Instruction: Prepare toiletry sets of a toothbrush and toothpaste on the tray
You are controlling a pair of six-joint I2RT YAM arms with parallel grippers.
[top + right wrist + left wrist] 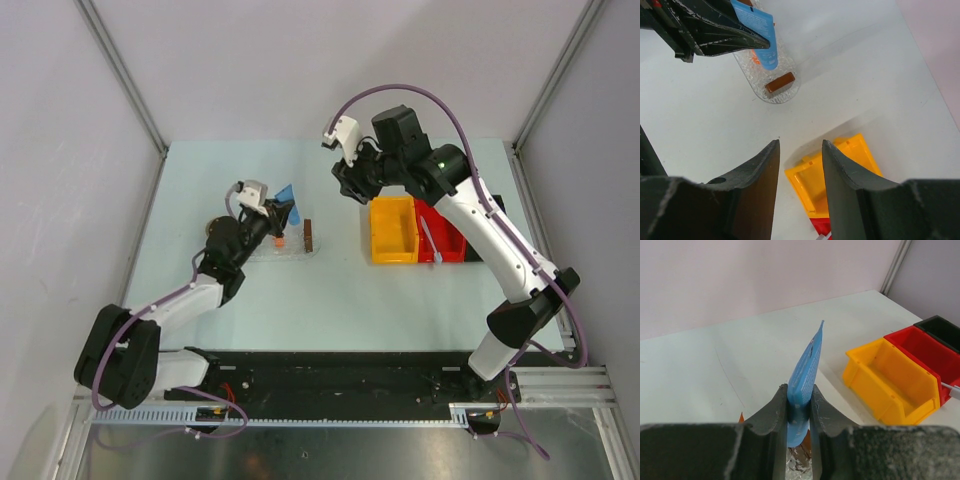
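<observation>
Toothpaste, the blue tube (805, 370), is pinched low in my left hand (799, 396), crimped end up, directly above the tray (784, 96), where the orange tube (754, 57) lies. I should lay it down lengthwise. My right hand (800, 146) gapes empty, farther off.

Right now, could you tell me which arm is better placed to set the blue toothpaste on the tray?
Left: the left hand grips the blue toothpaste right over the tray, while the right hand hangs open and empty near the yellow bin.
</observation>
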